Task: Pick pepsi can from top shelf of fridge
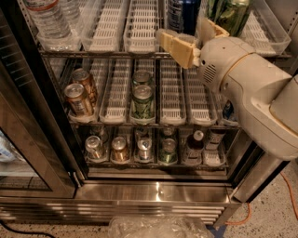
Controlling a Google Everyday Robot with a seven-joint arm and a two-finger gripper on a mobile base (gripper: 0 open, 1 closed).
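Inside the fridge (158,190), the pepsi can (180,11) stands on the top shelf (107,53) — our gripper (195,41), fingers (179,46) closed around it, holds it. We judge this the grasp.

Readable text: none anywhere I can make out.
pepsi can (180,11): pale print panel on its side, letters too small to read.
Green can (231,16): streaked pattern only, no legible word.
Water bottle (44,16): red label band, wording unreadable.
Lower cans (142,100): labels illegible.
Gripper (182,28): unmarked, at the front of the top shelf (111,52), fingers closed around the pepsi can.
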